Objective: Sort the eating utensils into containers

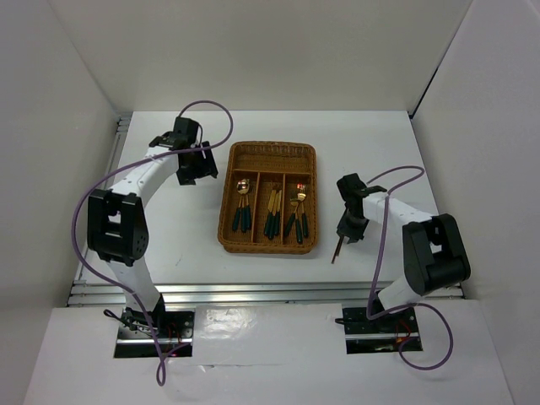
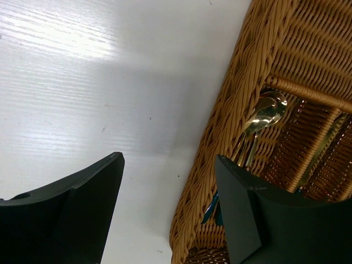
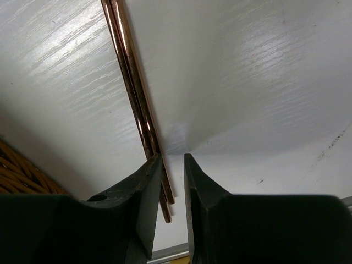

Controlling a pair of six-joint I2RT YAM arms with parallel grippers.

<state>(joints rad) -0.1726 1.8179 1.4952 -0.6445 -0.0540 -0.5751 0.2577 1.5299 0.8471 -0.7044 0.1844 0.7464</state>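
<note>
Three long slots [image 1: 272, 181]: each holds gold-headed, teal-handled cutlery [image 1: 272, 218]; spoons [image 1: 242, 207] lie in the left one; the other two are too small to tell forks from knives
Tray [image 1: 226, 211]: mid-tabletop [image 1: 169, 245], nearer the far edge than the near one
Short cross slot [image 1: 272, 156]: at the far end of the tray; looks bare
Chopsticks [image 3: 132, 82]: the only utensils seen outside the tray; between it and the right edge, toward the near edge
Right gripper [image 3: 171, 158]: at the chopsticks' near end; fingers drawn close with a thin gap; the sticks' end shows in that gap against one finger; whether it is pinched I cannot tell
Left gripper [image 2: 169, 159]: fingers wide apart, nothing held; over the tabletop just beside the tray's left wall
Done: the gold-and-teal pieces appear sorted
Remaining: likely just the chopsticks; the bare cross slot seems their place
</note>
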